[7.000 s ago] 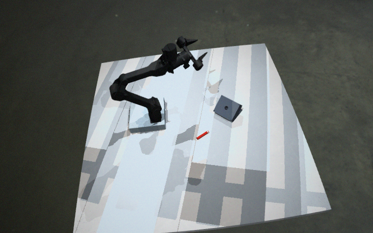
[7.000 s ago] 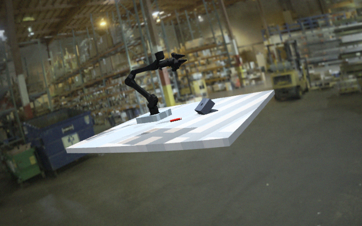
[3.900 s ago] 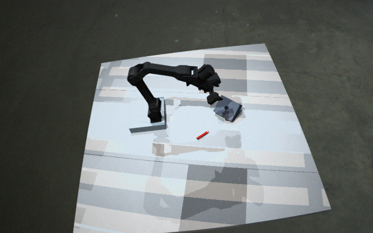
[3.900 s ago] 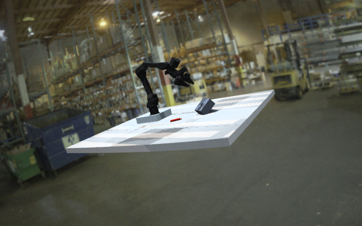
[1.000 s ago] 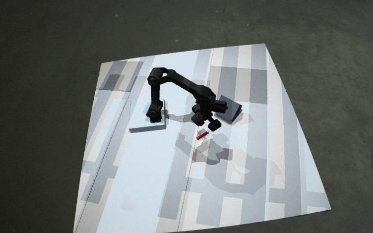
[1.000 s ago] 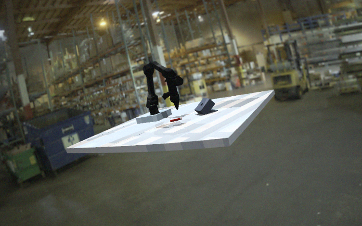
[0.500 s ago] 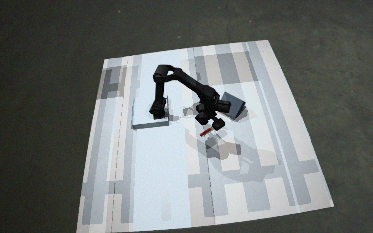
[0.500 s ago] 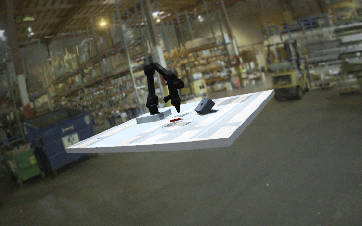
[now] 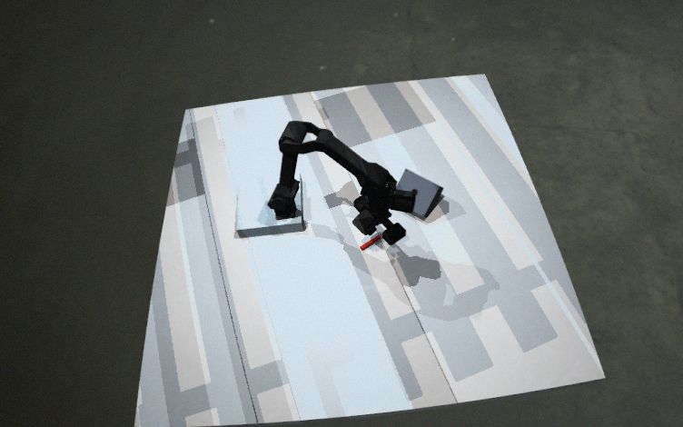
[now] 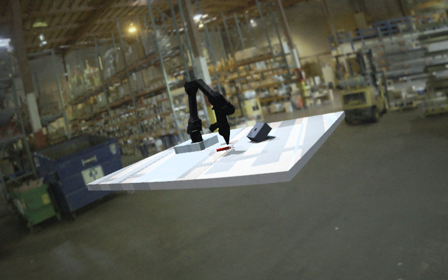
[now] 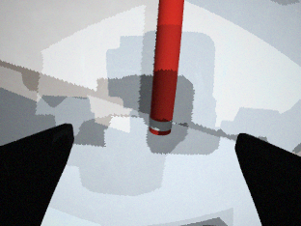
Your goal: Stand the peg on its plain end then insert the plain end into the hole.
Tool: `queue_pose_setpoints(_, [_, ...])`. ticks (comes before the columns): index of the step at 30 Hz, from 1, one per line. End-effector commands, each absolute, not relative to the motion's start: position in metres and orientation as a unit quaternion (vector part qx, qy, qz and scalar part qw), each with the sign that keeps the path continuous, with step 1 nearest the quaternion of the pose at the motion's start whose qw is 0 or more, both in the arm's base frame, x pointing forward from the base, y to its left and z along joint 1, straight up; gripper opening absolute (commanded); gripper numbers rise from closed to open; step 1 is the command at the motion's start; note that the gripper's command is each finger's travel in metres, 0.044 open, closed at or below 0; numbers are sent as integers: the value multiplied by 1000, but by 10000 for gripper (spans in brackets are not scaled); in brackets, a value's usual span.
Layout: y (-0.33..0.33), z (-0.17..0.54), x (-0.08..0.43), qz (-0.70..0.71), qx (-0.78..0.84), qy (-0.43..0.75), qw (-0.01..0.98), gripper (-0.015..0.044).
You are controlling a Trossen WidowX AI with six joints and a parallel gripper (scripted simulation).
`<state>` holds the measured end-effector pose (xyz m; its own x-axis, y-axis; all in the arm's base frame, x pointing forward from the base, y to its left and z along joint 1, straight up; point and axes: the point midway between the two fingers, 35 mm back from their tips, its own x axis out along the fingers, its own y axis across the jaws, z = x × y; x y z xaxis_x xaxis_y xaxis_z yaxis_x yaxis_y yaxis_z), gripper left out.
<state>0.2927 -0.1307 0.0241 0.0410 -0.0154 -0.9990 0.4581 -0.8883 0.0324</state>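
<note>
The red peg lies flat on the table. Its white band is near the end closest to the gripper; the other end runs out of the top of the wrist view. My gripper is open and empty, low above the banded end. In the wrist view its fingers stand wide apart, one to each side of the peg's line, not touching it. The dark sloped panel stands beyond the gripper. Its hole shows as a small dark spot in the exterior view.
The arm's base stands on a pale raised block to the left of the peg. In the top view the wrist part of the arm overlaps the panel's left side. The patterned table carries broad shadows of the arm.
</note>
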Motion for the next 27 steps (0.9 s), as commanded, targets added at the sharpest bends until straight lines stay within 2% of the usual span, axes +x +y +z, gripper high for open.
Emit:
queue_pose_setpoints(1, [-130, 15, 290, -679, 696, 158, 173, 440])
queue_pose_setpoints(14, [-130, -3, 289, -679, 696, 158, 173, 440])
queue_pose_setpoints(27, [-130, -3, 289, -679, 696, 158, 173, 110])
